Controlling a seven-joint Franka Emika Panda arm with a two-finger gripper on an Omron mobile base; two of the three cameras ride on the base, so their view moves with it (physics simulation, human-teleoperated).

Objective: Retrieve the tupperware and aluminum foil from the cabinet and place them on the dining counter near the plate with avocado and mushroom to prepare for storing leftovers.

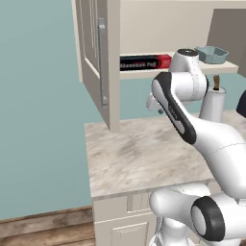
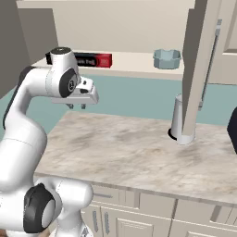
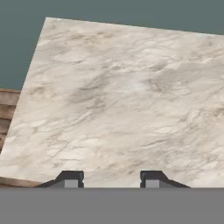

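Observation:
The cabinet stands open, its door (image 1: pixel 93 57) (image 2: pixel 200 69) swung out over the counter. On its lower shelf lies the aluminum foil (image 1: pixel 144 62) (image 2: pixel 95 60), a black box with a red end. The pale blue tupperware (image 1: pixel 212 54) (image 2: pixel 166 59) sits further right on the same shelf. My gripper (image 2: pixel 77 106) (image 3: pixel 112 179) hangs below the shelf, pointing down at bare marble. It is open, with nothing between its fingers. In the right base view my arm hides part of the foil box. The dining counter, plate, avocado and mushroom are out of view.
A veined marble counter (image 1: pixel 139 153) (image 2: pixel 129 152) lies under the cabinet, with cream drawer fronts below. A grey cylinder (image 1: pixel 213 103) (image 2: pixel 178 118) stands near the door's lower edge. A dark object (image 2: pixel 233 127) shows at the right edge. Wooden floor (image 1: pixel 43 226) lies to the left.

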